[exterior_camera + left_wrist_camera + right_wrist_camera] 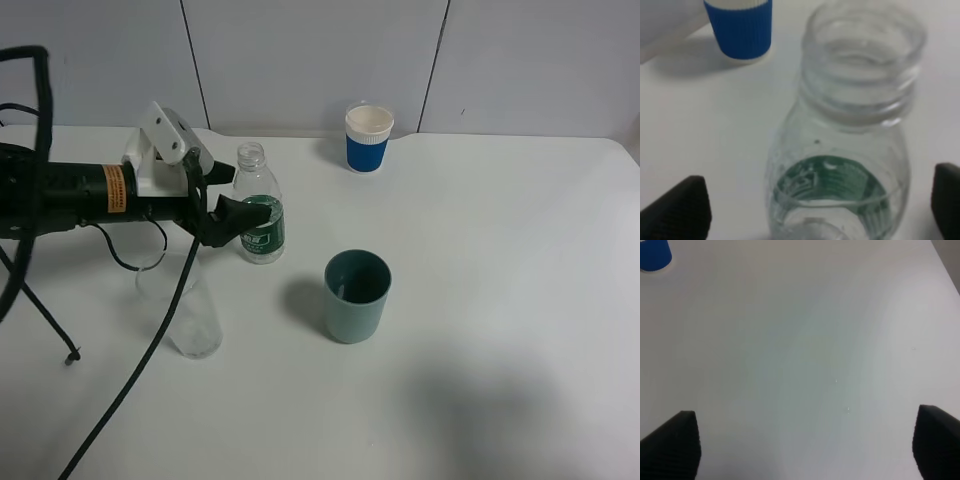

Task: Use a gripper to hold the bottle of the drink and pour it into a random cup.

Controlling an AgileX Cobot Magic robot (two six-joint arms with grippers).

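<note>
One step is in hand: the approach. Left gripper [238, 196], jaws spread and unclenched, straddles the bottle [258, 207] standing upright far-left of the teal cup [356, 295]. Next: close squarely on the label band before lifting

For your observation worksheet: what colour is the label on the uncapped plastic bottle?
Dark green with white marks on the bottle; clearest in the exterior high view.

Clear glossy plastic bottle [258, 205]; matt teal cup [356, 296].
</note>
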